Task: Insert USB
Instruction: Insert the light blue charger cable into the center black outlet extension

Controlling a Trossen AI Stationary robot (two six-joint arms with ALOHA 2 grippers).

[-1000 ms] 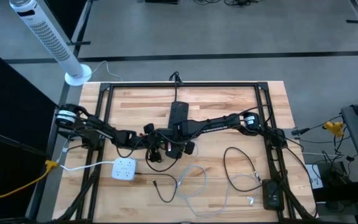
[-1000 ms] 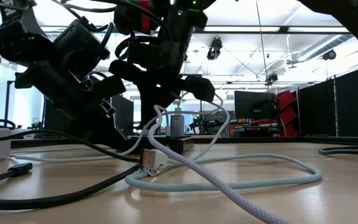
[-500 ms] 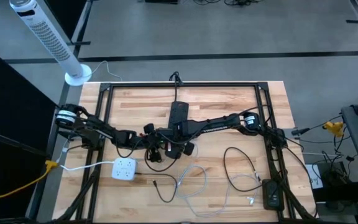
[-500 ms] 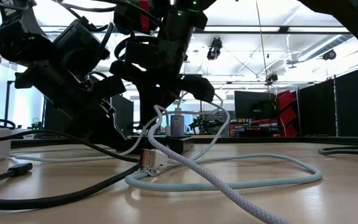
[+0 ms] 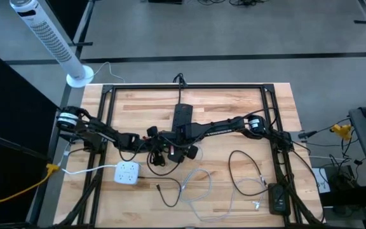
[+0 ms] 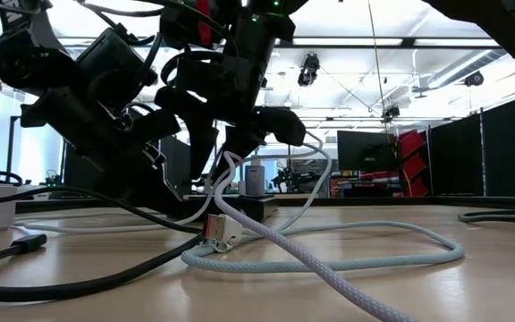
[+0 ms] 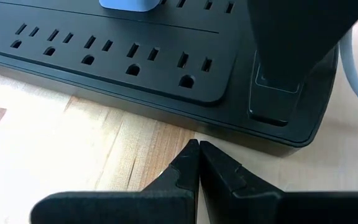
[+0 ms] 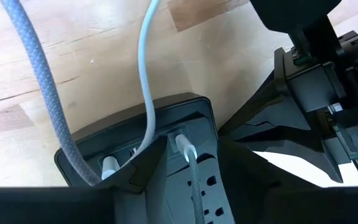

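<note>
Two arms meet at the middle of the table [image 5: 234, 108], over a black power strip [image 5: 182, 116]. From the left, we see the left gripper [image 7: 199, 163] clenched on nothing, its fingertips touching, resting low on the wood just beside the strip's end. Near it sits a white plug block [image 5: 127, 172], closer to the front edge. At the centre, the right gripper [image 8: 166, 155] hangs over the strip's end; its fingers stand apart on either side of a white USB plug [image 8: 185, 148], seated in the strip's end beside a grey braided cable's plug [image 8: 107, 167]. We cannot tell whether those fingers touch the plug.

We judge the insertion done or nearly so; what is left is letting go fully and lifting clear without dragging the white cable [image 8: 146, 68].

Room is tight there: the two grippers crowd each other, and loose cables loop across the front of the table. Farther right, the back half of the table is bare wood inside a black frame [image 5: 189, 87].
</note>
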